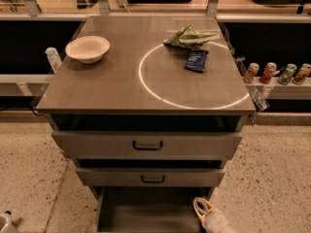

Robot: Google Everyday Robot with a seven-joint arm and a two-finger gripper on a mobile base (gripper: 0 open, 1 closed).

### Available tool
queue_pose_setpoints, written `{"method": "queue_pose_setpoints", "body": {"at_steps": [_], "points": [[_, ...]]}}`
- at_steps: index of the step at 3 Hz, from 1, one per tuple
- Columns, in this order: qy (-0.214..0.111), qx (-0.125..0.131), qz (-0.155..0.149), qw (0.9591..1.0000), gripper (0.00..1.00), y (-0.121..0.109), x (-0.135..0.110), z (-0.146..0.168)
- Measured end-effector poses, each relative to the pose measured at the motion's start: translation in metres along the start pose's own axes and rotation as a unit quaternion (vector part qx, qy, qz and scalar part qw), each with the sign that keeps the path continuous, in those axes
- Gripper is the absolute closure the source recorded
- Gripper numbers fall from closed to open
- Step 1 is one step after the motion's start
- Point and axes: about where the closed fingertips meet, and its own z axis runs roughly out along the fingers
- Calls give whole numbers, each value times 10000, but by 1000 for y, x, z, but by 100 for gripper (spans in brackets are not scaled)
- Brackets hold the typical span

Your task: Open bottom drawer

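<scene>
**Gripper low at the bottom edge, right of centre**

Only the end of the arm shows. The pale, cream-coloured gripper (202, 208) sits low at the bottom edge of the view, right of centre, and points up and to the left. Its rounded wrist (217, 224) runs down to the right and out of view.
</scene>
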Motion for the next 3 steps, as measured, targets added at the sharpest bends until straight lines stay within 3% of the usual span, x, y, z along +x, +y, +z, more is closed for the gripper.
{"method": "queue_pose_setpoints", "body": {"at_steps": [1, 2, 3], "points": [[0, 0, 0, 10000, 11, 0, 0, 0], [0, 0, 0, 10000, 0, 0, 0, 0], [0, 0, 0, 10000, 0, 0, 0, 0]]}}
